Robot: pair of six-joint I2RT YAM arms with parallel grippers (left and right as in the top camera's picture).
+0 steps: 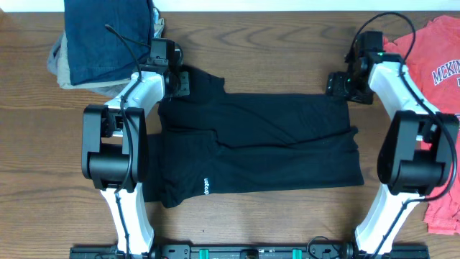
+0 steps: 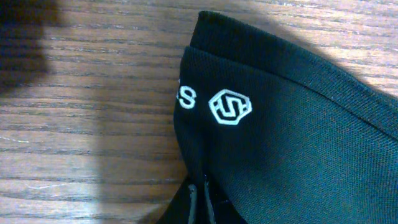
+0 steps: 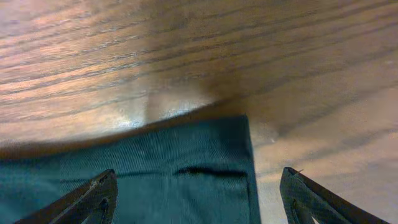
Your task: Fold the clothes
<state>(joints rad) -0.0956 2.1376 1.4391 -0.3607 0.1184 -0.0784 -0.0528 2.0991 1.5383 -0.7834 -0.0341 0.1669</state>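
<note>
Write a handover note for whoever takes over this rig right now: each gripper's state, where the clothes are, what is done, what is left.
Left gripper: shut on the black T-shirt at its far left corner.
Right gripper: open, straddling the shirt's far right corner, not gripping.
Coral-red T-shirt: lying loose beside the right arm.
Stack of blue and tan garments: far left.
Done: black shirt partly folded into a flat band.
Left: finish that fold, then the red shirt.
</note>
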